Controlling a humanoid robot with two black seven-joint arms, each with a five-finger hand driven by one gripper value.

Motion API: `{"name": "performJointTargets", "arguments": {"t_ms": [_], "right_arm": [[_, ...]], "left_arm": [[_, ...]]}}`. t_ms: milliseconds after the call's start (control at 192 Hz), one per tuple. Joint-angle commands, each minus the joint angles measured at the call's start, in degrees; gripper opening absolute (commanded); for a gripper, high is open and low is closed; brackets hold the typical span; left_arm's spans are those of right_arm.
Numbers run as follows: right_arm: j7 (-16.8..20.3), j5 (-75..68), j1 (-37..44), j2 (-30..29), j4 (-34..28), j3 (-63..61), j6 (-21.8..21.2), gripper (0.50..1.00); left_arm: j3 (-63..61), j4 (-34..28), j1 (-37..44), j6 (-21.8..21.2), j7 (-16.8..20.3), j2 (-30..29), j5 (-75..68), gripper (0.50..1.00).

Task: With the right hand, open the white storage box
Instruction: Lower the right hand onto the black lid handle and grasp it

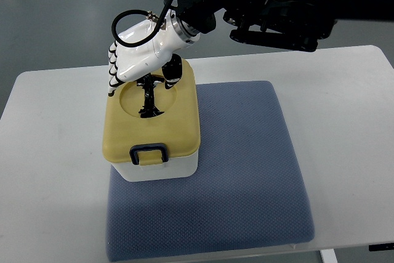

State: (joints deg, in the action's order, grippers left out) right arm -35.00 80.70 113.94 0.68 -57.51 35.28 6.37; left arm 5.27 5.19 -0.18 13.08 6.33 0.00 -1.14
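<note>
A white storage box (pixel 161 169) with a pale yellow lid (pixel 178 124) stands on the left part of a blue-grey mat (pixel 246 170). The lid lies flat and shut, with a dark blue clasp (pixel 148 153) at its near edge and a black handle (pixel 149 100) in a round recess. My right hand (pixel 132 60), white with black joints, hovers over the lid's far edge. Its fingers (pixel 112 66) hang loosely bent past the far left corner, and the thumb (pixel 174 72) points down at the lid. It holds nothing that I can see.
The mat lies on a white table (pixel 345 121) whose far edge runs near the top of the view. My black right arm (pixel 277 10) reaches in from the top right above the table's far side.
</note>
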Motion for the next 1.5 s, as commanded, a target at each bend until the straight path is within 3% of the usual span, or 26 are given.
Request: {"name": "performJointTargets", "arguments": {"t_ms": [0,323,671,963,1160,1311,1348,1493], "right_arm": [[0.0,2.4,-0.1,-0.1,-0.6,0.3,1.6,0.832],[0.0,5.2,-0.3,-0.4,-1.0,1.8,3.5,0.793],[0.0,5.2,0.1,-0.4,-1.0,2.1,3.0,0.656],[0.0,4.8,0.2,-0.7,-0.8,2.0,2.9,0.646],[0.0,4.5,0.1,-0.7,-0.4,2.1,1.8,0.613],[0.0,4.3,0.1,-0.7,-0.1,2.1,0.6,0.537],[0.0,4.3,0.1,-0.7,-0.1,2.1,0.6,0.5],[0.0,4.3,-0.1,-0.7,0.1,2.1,0.7,0.5]], "left_arm": [[0.0,0.0,0.0,0.0,0.0,0.0,0.0,1.0],[0.0,0.0,0.0,0.0,0.0,0.0,0.0,1.0],[0.0,0.0,0.0,0.0,0.0,0.0,0.0,1.0],[0.0,0.0,0.0,0.0,0.0,0.0,0.0,1.0],[0.0,0.0,0.0,0.0,0.0,0.0,0.0,1.0],[0.0,0.0,0.0,-0.1,0.0,0.0,0.0,1.0],[0.0,0.0,0.0,0.0,0.0,0.0,0.0,1.0],[0.0,0.0,0.0,-0.1,0.0,0.0,0.0,1.0]]}}
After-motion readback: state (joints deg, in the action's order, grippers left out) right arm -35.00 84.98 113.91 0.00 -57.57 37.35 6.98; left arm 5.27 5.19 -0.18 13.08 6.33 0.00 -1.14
